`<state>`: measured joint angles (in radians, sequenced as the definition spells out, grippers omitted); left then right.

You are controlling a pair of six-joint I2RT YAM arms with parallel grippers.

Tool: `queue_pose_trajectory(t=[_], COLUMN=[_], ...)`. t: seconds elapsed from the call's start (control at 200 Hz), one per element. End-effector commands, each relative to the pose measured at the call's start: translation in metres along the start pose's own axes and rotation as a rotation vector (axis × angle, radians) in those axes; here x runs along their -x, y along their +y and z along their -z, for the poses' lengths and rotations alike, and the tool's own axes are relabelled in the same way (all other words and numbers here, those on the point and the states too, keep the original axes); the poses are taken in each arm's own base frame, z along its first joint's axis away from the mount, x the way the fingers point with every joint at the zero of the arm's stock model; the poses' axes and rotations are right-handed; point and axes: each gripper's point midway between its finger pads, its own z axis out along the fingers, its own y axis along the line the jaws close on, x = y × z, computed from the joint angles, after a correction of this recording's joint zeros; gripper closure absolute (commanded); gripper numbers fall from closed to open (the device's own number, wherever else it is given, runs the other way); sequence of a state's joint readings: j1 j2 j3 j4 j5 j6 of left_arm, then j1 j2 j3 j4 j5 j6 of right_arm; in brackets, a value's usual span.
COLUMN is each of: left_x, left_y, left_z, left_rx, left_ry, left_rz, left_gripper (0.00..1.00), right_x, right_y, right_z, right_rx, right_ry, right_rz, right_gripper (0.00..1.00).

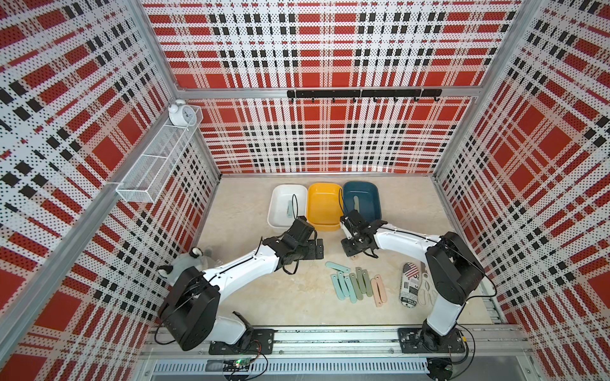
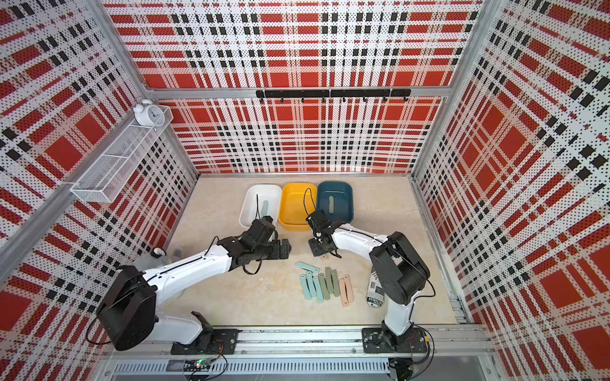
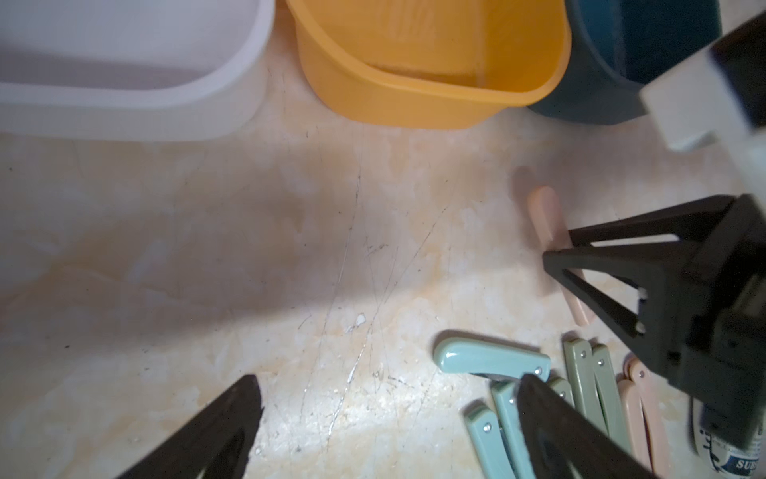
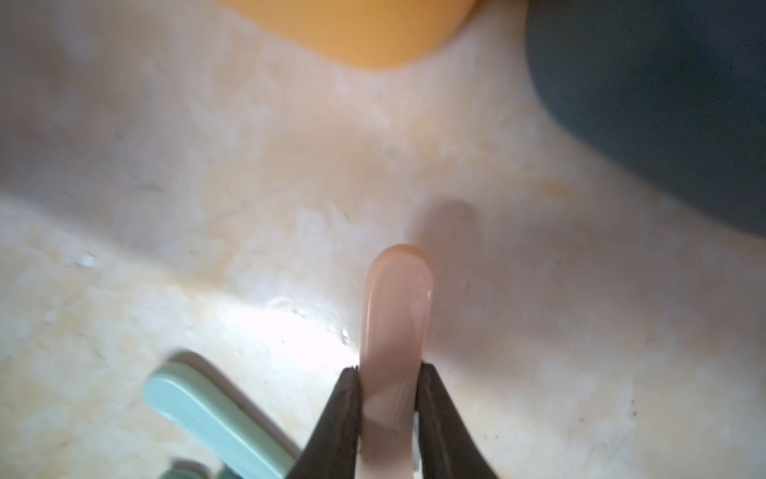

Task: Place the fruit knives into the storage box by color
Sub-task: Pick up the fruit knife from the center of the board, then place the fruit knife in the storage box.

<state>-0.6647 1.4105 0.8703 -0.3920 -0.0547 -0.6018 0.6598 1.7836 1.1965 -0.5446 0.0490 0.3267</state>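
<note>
- Right tool [image 4: 389, 369] is clamped on a peach-pink knife [image 4: 396, 307], at 5 o'clock from the yellow box [image 1: 321, 206].
- Left tool [image 3: 389, 381] stands wide apart, holding nothing.
- Other knives [image 1: 355, 286] lie together on the desk [image 1: 264, 297], at 6 o'clock from the right tool.

We count 3 storage boxes: 1 white box [image 1: 275, 211], 1 yellow box [image 1: 321, 206], 1 dark blue box [image 1: 368, 198]. 12 fruit knives [image 1: 350, 289] total. The tabletop [image 1: 264, 297] pile has 9: 4 mint-teal knives [image 1: 337, 266], 3 sage green knives [image 1: 361, 280], 2 peach-pink knives [image 1: 379, 290]. 1 mint knife [image 1: 289, 209] in the white box, 1 greenish knife [image 1: 357, 201] in the blue, 1 pink knife [image 4: 393, 315] in the right jaws. Also 1 alarm clock [image 1: 181, 113], 1 wire basket [image 1: 155, 165], 1 printed cylinder [image 1: 409, 287].
</note>
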Motion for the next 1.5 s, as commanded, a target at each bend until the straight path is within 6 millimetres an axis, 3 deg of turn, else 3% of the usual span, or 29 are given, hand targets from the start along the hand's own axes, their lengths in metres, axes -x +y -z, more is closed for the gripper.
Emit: queue_pose_trajectory(t=[0.0, 0.155, 0.386, 0.526, 0.872, 1.147, 1.333, 1.493], left_x=[0.029, 0.041, 0.052, 0.06, 0.095, 0.091, 0.088, 0.085], left_y=[-0.006, -0.003, 0.02, 0.027, 0.059, 0.058, 0.057, 0.065], left_z=[0.016, 0.023, 0.023, 0.023, 0.047, 0.041, 0.037, 0.031], left_rx=[-0.023, -0.025, 0.012, 0.026, 0.11, 0.102, 0.108, 0.163], left_ry=[-0.081, -0.113, -0.126, -0.139, -0.235, -0.21, -0.203, -0.2], left_rz=[0.032, 0.035, 0.058, 0.076, 0.168, 0.164, 0.144, 0.108], left_gripper=[0.01, 0.02, 0.02, 0.02, 0.02, 0.02, 0.02, 0.02], right_x=[0.056, 0.11, 0.173, 0.197, 0.205, 0.196, 0.194, 0.201], right_y=[0.01, 0.015, 0.007, 0.004, -0.002, 0.0, -0.001, 0.001], right_z=[0.036, 0.039, 0.012, -0.012, -0.065, -0.097, -0.105, -0.094], right_rx=[0.029, 0.008, -0.029, -0.037, -0.054, -0.037, -0.046, -0.036], right_ry=[-0.153, -0.227, -0.273, -0.286, -0.278, -0.25, -0.247, -0.268], right_rz=[-0.044, -0.022, 0.003, 0.002, -0.01, -0.022, -0.024, -0.025], right_gripper=[0.74, 0.74, 0.72, 0.72, 0.71, 0.71, 0.66, 0.56])
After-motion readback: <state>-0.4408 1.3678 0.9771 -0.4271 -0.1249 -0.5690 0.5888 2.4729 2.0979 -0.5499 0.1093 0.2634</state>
